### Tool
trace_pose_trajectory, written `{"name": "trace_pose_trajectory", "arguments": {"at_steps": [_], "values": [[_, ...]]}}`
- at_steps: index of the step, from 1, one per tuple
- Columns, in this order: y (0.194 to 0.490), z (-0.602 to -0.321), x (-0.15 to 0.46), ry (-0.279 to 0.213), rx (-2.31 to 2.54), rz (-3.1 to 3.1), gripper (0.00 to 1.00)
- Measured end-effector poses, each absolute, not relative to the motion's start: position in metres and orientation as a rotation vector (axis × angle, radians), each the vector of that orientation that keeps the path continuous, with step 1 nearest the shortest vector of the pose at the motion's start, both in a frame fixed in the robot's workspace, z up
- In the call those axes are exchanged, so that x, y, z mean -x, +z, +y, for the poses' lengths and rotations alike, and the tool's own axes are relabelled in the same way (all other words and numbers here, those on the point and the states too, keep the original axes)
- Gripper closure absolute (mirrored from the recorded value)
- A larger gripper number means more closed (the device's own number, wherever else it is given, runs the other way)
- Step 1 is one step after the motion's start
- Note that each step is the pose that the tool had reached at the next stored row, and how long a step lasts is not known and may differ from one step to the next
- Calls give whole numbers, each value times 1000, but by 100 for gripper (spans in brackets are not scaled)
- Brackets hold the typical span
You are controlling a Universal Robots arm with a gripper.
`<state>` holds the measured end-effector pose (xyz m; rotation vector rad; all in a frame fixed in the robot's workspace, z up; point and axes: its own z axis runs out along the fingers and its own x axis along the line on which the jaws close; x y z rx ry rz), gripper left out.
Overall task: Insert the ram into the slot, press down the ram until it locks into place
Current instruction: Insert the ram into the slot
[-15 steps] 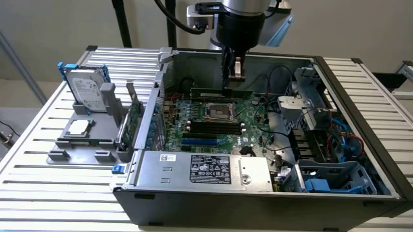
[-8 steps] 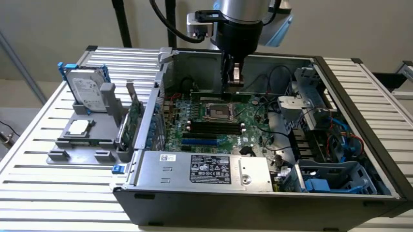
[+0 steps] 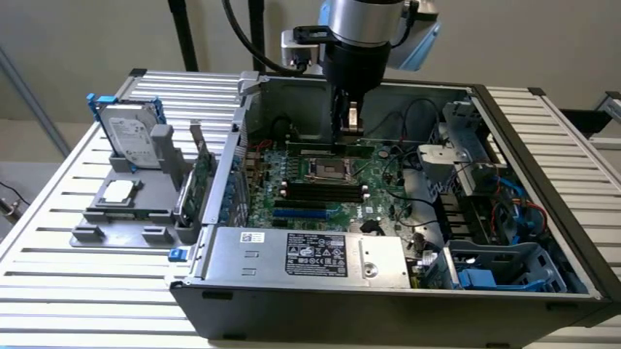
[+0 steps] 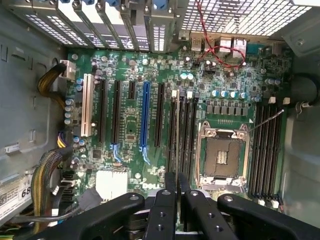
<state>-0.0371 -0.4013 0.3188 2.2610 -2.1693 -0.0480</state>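
Standing on edge, the ram (image 4: 177,120) lines up along one black memory slot (image 4: 173,145) beside the CPU socket (image 4: 223,156). The gripper (image 4: 176,182) pinches its upper edge between nearly closed jaws, above the motherboard (image 4: 129,125) inside the open computer case (image 3: 388,313).

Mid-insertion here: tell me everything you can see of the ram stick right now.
The ram, a long thin green circuit-board stick, is pinched on edge between the black fingers of the gripper. The wrist view shows it edge-on as a pale thin line running along a long black plastic slot beside the metal processor socket. In the exterior view it lies level under the fingertips. Whether it is seated or latched, I cannot tell.
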Motion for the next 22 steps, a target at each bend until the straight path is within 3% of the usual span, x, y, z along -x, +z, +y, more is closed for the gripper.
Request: {"name": "trace_pose_trajectory", "arguments": {"at_steps": [22], "values": [[279,-399,37,-31,-2256,-2165,87]]}}
